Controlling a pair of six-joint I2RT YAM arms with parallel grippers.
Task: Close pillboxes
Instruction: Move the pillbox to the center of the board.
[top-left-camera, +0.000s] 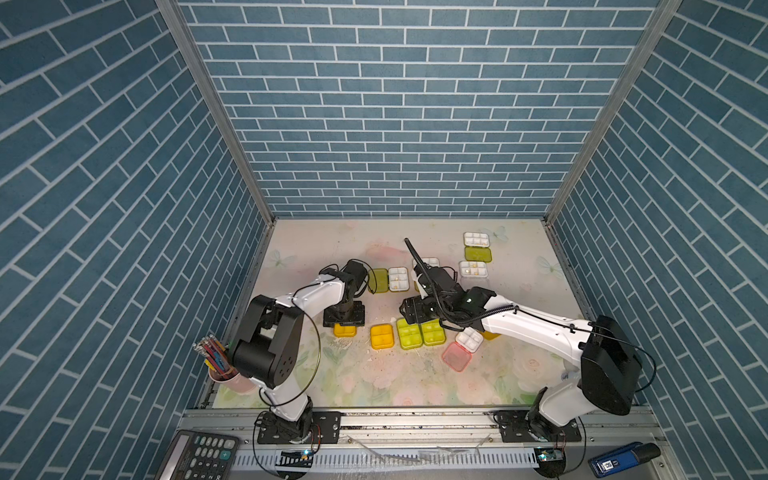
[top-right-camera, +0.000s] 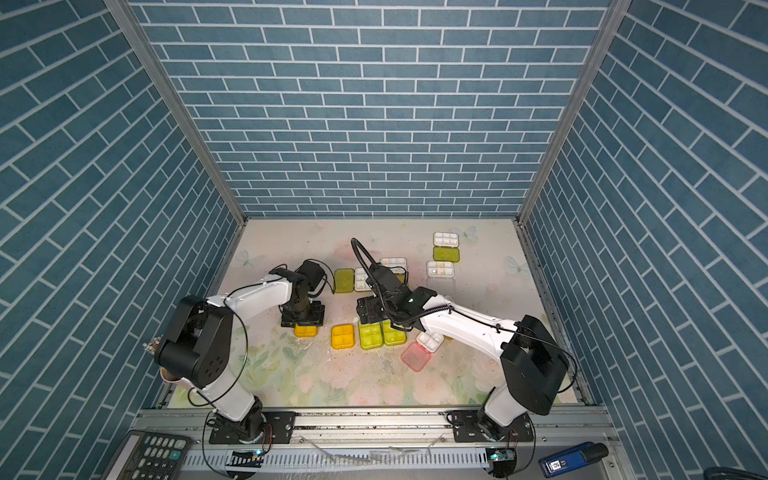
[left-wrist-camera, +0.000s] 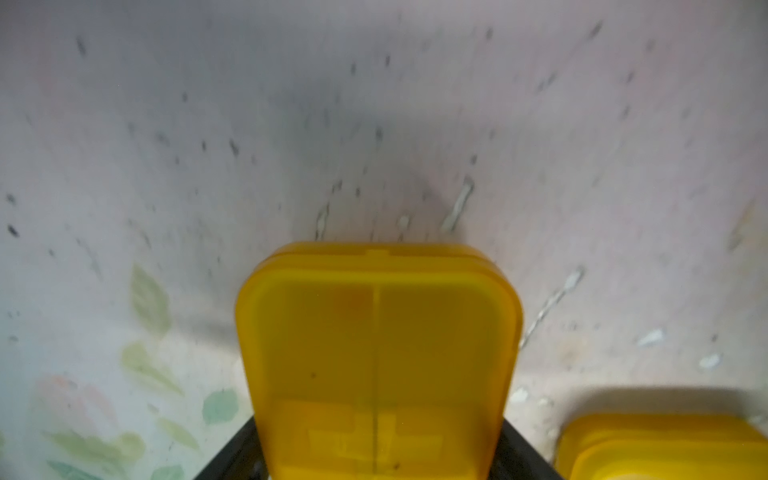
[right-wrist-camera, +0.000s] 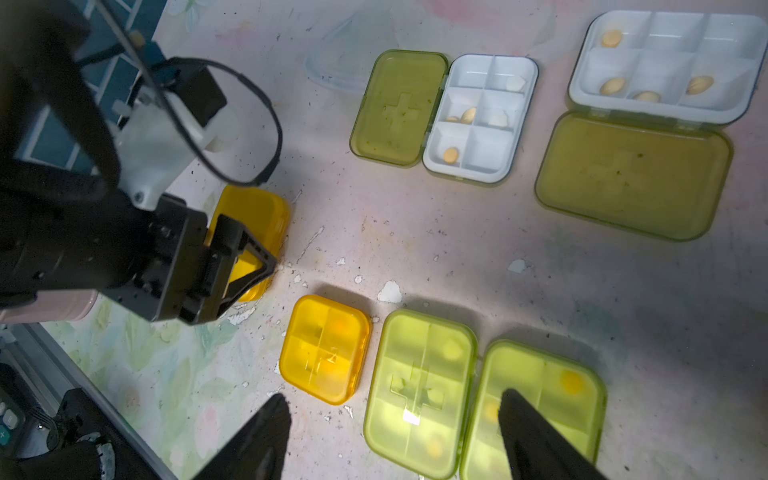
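Four shut pillboxes (top-left-camera: 381, 336) lie in a row across the table (top-left-camera: 374, 386), the left pincer (right-wrist-camera: 245, 266) over the leftmost, open pillboxes (top-left-camera: 473, 269) behind them.

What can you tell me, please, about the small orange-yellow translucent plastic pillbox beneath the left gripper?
The orange-yellow translucent plastic pillbox is a small rounded-rectangular case with its lid shut; a divider line shows through the lid. It lies flat on the floral table mat, apart from the square yellow pillbox beside it. The left gripper stands over it, its black fingers flanking its sides, closed on it.
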